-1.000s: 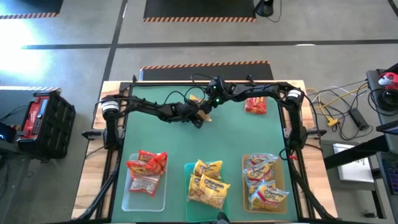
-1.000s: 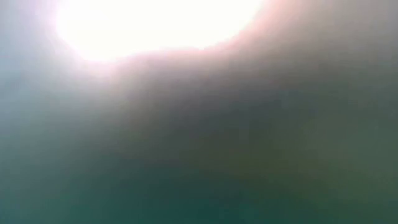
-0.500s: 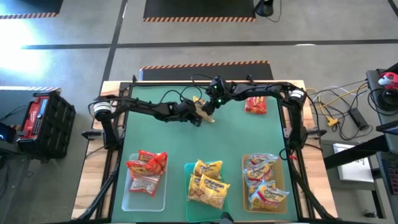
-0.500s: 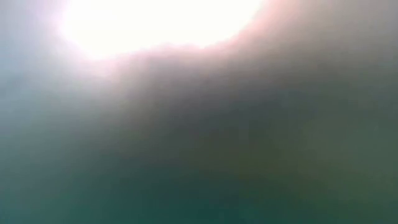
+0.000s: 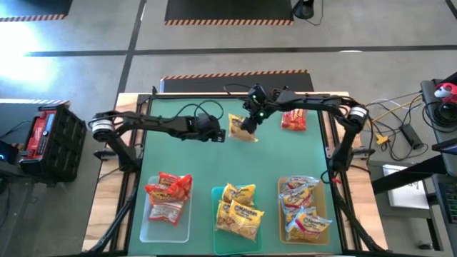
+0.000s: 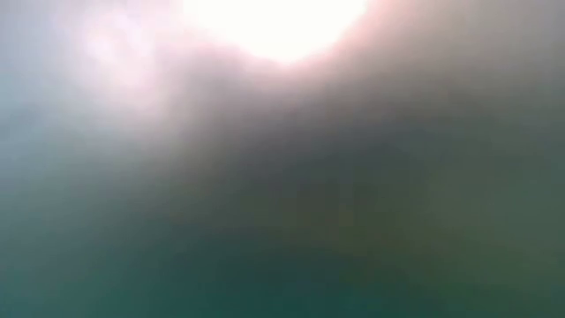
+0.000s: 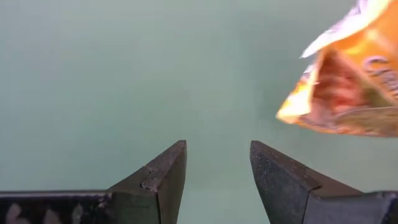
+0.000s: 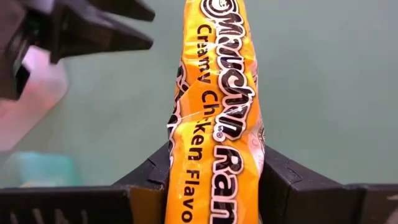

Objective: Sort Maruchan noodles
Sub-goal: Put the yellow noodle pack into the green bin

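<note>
A yellow-orange Maruchan packet [image 5: 238,127] sits in my shut right gripper [image 5: 250,121] over the far middle of the green table. My left gripper [image 5: 216,133] is open just to the packet's left and touches nothing; its wrist view shows the packet's corner [image 7: 348,87] ahead of its fingers. A red packet [image 5: 293,120] lies flat on the table near the far right. The other packets lie sorted in three trays along the near edge. The low view shows only blur. My right gripper [image 8: 214,155] pinches the yellow-orange packet between its two fingers, one on each side of its crinkled end [image 8: 214,186]. The fingers come slanting down from the far right. The packet reaches out ahead of the fingertips and appears lifted clear of the table.
A clear tray [image 5: 145,227] with red packets, a teal tray [image 5: 216,191] with yellow ones and an amber tray [image 5: 280,187] with white-red labelled ones stand along the near edge. Bare green mat [image 5: 178,153] lies between them and the arms.
My left gripper has drawn back toward the table's left, away from the yellow-orange packet, and its arm has swung outward. The packet stays with my right gripper, which has carried it slightly toward the near and right side.
</note>
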You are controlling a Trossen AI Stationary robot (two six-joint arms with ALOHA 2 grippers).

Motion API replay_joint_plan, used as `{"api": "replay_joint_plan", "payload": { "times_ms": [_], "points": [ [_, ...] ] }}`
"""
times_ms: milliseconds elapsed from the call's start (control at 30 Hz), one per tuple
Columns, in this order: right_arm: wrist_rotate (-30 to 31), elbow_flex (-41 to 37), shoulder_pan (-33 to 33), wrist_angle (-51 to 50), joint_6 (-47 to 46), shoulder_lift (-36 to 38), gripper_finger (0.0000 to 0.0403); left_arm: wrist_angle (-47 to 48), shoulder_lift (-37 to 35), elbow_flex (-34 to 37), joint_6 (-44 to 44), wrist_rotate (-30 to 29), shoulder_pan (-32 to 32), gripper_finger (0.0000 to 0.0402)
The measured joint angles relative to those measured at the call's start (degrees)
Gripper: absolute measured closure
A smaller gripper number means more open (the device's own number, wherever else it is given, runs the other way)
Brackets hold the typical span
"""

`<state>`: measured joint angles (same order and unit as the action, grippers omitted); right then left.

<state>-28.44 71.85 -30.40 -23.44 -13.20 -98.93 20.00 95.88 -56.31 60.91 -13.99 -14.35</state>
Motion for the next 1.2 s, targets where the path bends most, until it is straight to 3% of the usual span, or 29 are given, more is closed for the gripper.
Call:
{"api": "replay_joint_plan", "payload": {
  "times_ms": [367,667,967,1200],
  "points": [
    [2.0,-1.0,8.8,-8.0,-5.0,12.0,0.0272,13.1,-6.7,-0.1,-1.6,-6.1,5.8,0.0239],
    [13.1,-1.5,27.5,-6.7,-20.2,19.2,0.0271,23.6,-9.8,-0.1,-9.5,-6.1,10.1,0.0239],
    [28.1,-1.5,48.6,2.3,-31.1,17.0,0.0271,24.8,-9.7,0.2,-16.3,-5.5,12.7,0.0239],
    [29.9,-1.5,56.7,5.7,-37.0,11.8,0.0271,24.9,-9.6,0.2,-17.9,-4.9,13.9,0.0239]
  ]
}}
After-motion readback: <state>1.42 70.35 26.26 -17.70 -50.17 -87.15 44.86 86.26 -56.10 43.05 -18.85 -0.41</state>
